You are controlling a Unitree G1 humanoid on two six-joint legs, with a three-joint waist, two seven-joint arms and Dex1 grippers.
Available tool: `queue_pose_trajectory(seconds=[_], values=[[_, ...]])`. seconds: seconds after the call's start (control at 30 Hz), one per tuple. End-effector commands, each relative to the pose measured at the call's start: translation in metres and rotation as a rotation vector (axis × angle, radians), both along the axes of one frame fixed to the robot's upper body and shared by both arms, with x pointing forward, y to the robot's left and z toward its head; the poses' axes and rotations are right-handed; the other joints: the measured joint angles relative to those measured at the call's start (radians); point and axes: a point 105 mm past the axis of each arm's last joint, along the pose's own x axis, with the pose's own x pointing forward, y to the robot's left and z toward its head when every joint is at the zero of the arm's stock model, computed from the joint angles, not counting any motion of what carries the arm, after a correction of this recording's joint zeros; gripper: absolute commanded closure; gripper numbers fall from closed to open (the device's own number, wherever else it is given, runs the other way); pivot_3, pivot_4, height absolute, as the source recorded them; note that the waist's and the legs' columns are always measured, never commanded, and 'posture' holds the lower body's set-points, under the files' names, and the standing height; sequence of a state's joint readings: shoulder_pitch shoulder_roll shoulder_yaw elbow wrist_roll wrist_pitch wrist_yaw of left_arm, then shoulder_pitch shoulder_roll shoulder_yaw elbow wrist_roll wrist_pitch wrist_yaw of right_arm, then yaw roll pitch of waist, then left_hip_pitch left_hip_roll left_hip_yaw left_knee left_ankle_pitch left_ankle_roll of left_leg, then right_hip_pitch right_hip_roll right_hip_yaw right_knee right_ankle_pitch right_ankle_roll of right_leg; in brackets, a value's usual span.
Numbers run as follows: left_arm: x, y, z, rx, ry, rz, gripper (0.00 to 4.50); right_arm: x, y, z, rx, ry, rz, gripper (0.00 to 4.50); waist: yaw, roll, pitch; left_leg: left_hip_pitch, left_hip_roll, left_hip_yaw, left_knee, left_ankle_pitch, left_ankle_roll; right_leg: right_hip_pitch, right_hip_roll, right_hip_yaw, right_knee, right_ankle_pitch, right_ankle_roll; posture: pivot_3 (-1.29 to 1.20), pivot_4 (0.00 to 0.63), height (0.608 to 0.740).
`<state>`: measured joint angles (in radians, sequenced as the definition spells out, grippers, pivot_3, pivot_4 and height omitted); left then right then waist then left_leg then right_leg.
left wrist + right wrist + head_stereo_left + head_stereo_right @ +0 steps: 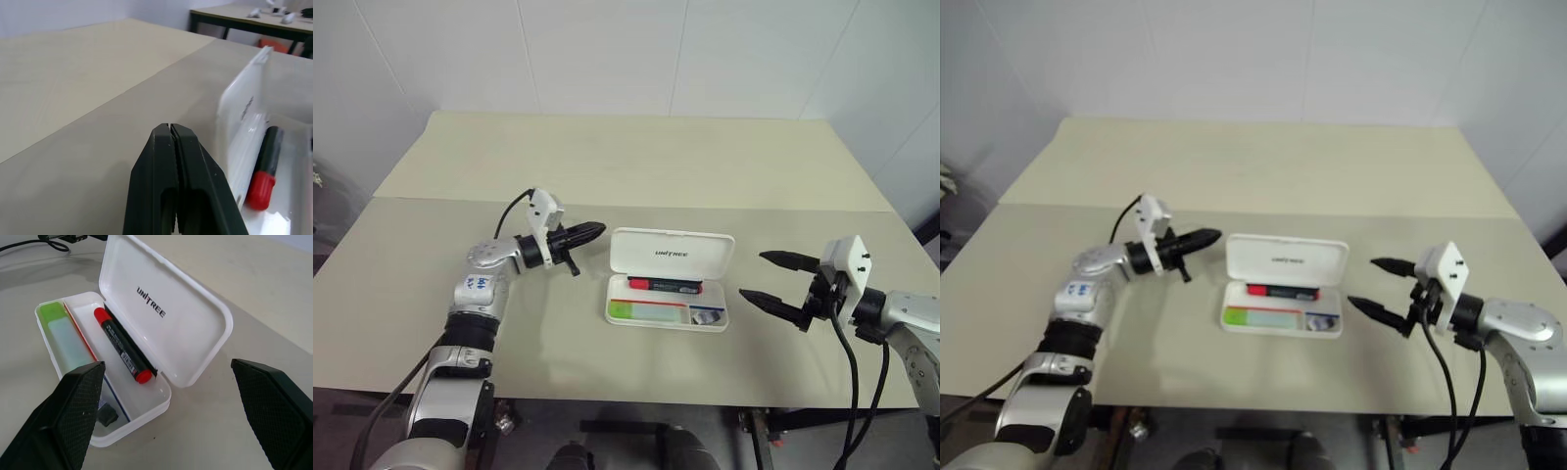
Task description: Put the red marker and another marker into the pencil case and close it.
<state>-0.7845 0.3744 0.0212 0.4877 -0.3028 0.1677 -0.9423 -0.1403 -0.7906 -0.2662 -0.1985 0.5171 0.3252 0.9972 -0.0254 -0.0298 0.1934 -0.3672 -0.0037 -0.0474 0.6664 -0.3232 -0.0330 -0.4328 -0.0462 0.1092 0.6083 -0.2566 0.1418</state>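
Observation:
The white pencil case (671, 253) lies open in the middle of the table, its lid standing up at the back. The red marker (664, 285), black-barrelled with a red cap, rests in the case along the hinge side. The flat green and pale-blue block lies in the front compartment. My left gripper (597, 229) is shut and empty, hovering level just left of the lid's upper corner, tips pointing at it. My right gripper (766, 276) stands open and empty to the right of the case, facing it. In the right wrist view both the red marker (122, 345) and the green block (63, 335) lie inside the tray.
A small dark item (106, 415) sits in the case's end compartment. The beige table (607, 157) runs far back to the wall, with a seam across its middle. Another table (244, 17) with small things stands in the background of the left wrist view.

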Motion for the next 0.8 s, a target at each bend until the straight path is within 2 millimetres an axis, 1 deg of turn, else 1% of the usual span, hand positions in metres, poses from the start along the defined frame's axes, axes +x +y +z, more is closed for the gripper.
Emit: queue_pose_trajectory(seconds=[0.03, 0.13, 0.23, 0.37, 0.53, 0.63, 0.8], values=[[-0.002, -0.011, 0.013, 0.002, -0.057, -0.057, 4.47, -0.004, 0.001, 0.014, -0.003, -0.066, -0.003, 0.12, 0.0, 0.0, 0.0, 0.0, 0.0, 0.0, 0.0, 0.0, 0.0, 0.0, 0.0, 0.0, 0.0, 0.0, 0.0, 0.0, 0.15, 0.74], [-0.009, -0.017, 0.016, -0.005, -0.078, -0.119, 4.47, -0.005, 0.001, 0.013, -0.003, -0.065, -0.011, 0.12, 0.0, 0.0, 0.0, 0.0, 0.0, 0.0, 0.001, 0.0, 0.0, 0.0, 0.0, 0.0, 0.0, 0.0, 0.0, 0.0, 0.15, 0.74], [-0.015, -0.017, 0.015, 0.009, -0.09, -0.162, 4.47, -0.006, 0.0, 0.013, -0.005, -0.064, -0.017, 0.12, 0.0, 0.0, 0.0, 0.001, 0.0, 0.0, 0.001, 0.0, 0.0, 0.0, 0.0, 0.0, -0.001, 0.0, 0.0, 0.0, 0.15, 0.74], [-0.038, -0.016, 0.002, 0.132, -0.125, -0.307, 4.47, -0.008, -0.003, 0.012, -0.01, -0.058, -0.032, 0.12, -0.002, 0.0, 0.0, 0.001, 0.0, 0.0, 0.001, 0.0, 0.0, 0.001, 0.0, 0.0, 0.0, 0.0, 0.0, 0.0, 0.15, 0.74], [-0.057, -0.02, -0.018, 0.27, -0.099, -0.431, 4.47, -0.01, -0.004, 0.013, -0.014, -0.055, -0.04, 0.12, 0.0, 0.0, 0.0, 0.001, 0.0, 0.0, 0.001, 0.0, 0.0, 0.001, 0.0, 0.0, 0.001, 0.0, 0.0, 0.0, 0.15, 0.74], [-0.06, -0.024, -0.029, 0.345, -0.095, -0.452, 4.47, -0.011, -0.005, 0.013, -0.015, -0.053, -0.042, 0.12, 0.003, 0.0, 0.0, 0.001, 0.0, 0.0, 0.002, 0.0, 0.0, 0.002, 0.0, 0.0, -0.002, 0.0, 0.0, 0.0, 0.15, 0.74], [-0.059, -0.034, -0.041, 0.402, -0.081, -0.447, 4.47, -0.013, -0.005, 0.013, -0.015, -0.051, -0.047, 0.12, 0.002, 0.0, 0.0, 0.001, 0.0, 0.0, 0.002, 0.0, 0.0, 0.002, 0.0, 0.0, -0.002, 0.0, 0.0, 0.0, 0.15, 0.74]])
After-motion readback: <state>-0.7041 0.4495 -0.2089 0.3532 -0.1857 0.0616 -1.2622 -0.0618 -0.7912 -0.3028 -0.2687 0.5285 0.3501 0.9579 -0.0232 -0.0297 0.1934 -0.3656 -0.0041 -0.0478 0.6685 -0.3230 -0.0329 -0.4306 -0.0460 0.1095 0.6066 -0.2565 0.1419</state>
